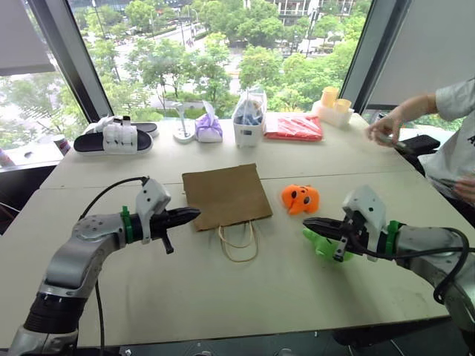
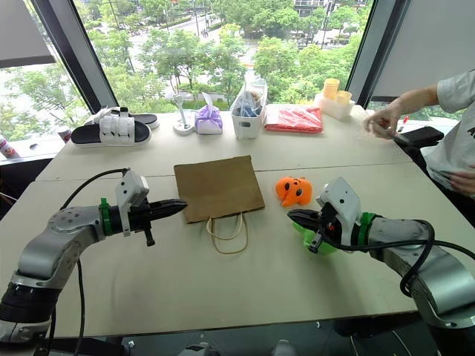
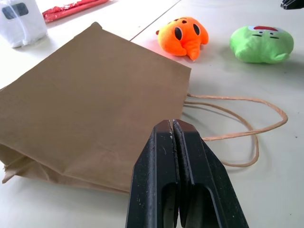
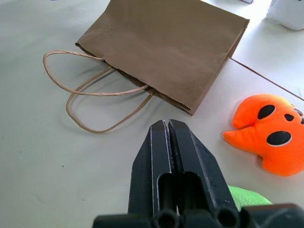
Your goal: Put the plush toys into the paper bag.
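While the paper bag (image 1: 225,196) lies flat mid-table (image 1: 223,297) with its loop handles (image 1: 239,243) toward the robot, both plush toys sit to its right; the orange toy (image 1: 300,199) is near the bag's edge, the green toy (image 1: 322,244) just under the right gripper (image 1: 308,223); the left gripper (image 1: 194,214) hovers at the bag's left edge; each gripper's fingers are pressed together, holding nothing.

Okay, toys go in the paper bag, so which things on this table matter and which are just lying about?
Matter: orange toy, green toy, paper bag.
Lying about: sandals, purple pouch, clear bag, red packet, yellow cups.
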